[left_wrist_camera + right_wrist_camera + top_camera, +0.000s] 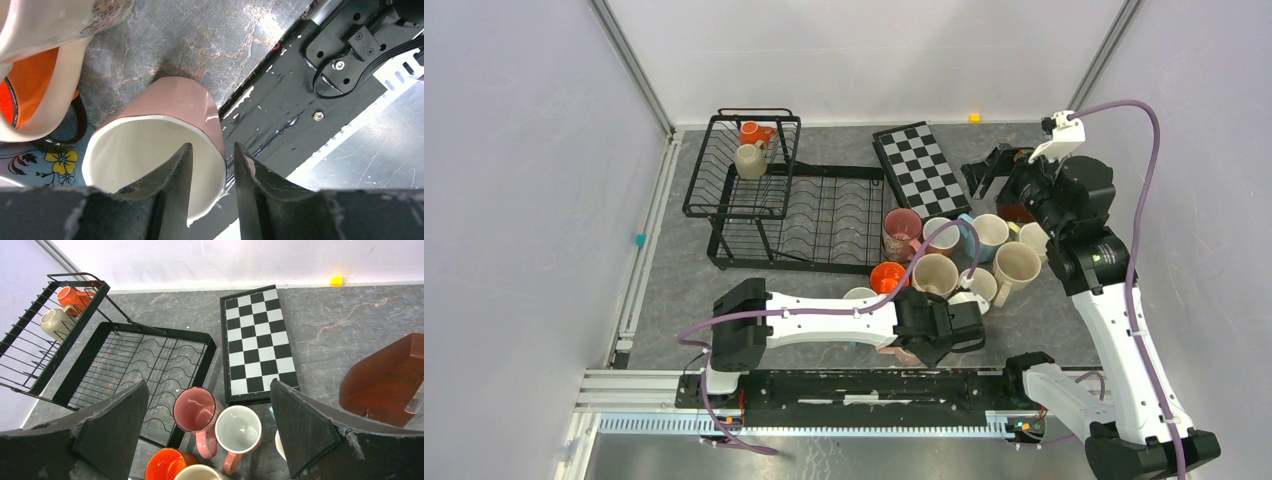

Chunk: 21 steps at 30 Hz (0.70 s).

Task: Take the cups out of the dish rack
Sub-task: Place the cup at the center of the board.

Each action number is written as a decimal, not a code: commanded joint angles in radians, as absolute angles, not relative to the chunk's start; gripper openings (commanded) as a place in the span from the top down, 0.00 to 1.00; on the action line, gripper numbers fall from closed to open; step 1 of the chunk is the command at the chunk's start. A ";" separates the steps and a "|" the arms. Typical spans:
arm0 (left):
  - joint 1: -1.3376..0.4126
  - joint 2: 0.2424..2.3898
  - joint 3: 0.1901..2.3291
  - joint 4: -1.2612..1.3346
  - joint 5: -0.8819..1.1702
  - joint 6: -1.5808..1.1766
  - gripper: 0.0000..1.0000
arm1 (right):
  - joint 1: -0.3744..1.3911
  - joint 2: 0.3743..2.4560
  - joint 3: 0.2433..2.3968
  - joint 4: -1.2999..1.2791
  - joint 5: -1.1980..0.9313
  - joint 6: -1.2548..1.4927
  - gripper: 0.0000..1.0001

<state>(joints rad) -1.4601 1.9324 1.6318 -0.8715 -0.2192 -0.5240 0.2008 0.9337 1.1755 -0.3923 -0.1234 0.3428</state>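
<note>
Surface: a dark grey marbled mat (674,290) covers the table, bounded by pale walls with aluminium posts in the corners. A black base plate (864,385) runs along the near edge.

The dish rack (824,215) sits at the far left of the mat. Its flat tray part carries nothing. Its taller basket part holds 2 cups, an orange cup (754,131) and a cream cup (749,160). A checkerboard (921,165) lies just right of the rack. The unloaded cups (969,255) stand clustered on the mat between my 2 arms.

My left gripper (213,147) is at the mat's near edge with its jaws loosely parted, straddling the rim of a pink cup (170,105): 1 finger inside, 1 outside, neither pressing the wall. That cup rests on the mat right beside the base plate.

My right gripper (209,385) hangs spread wide above the cluster, holding nothing. A small yellow block (336,281) lies at the foot of the far wall.
</note>
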 commanded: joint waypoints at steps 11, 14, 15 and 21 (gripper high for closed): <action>-1.465 1.706 1.657 -0.879 -0.182 -0.492 0.33 | 0.197 0.904 1.163 -0.385 -0.127 0.323 0.02; -1.464 1.650 1.638 -0.854 -0.196 -0.499 0.18 | 0.198 0.901 1.157 -0.388 -0.128 0.322 0.02; -1.463 1.629 1.623 -0.837 -0.203 -0.503 0.14 | 0.198 0.898 1.152 -0.387 -0.128 0.322 0.02; -1.434 1.517 1.591 -0.808 -0.285 -0.540 0.00 | 0.197 0.885 1.128 -0.400 -0.129 0.306 0.02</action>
<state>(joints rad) -1.4578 1.6024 1.5978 -0.8524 -0.2104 -0.5179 0.2008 0.9062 1.1450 -0.4061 -0.1234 0.3317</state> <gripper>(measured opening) 0.994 0.979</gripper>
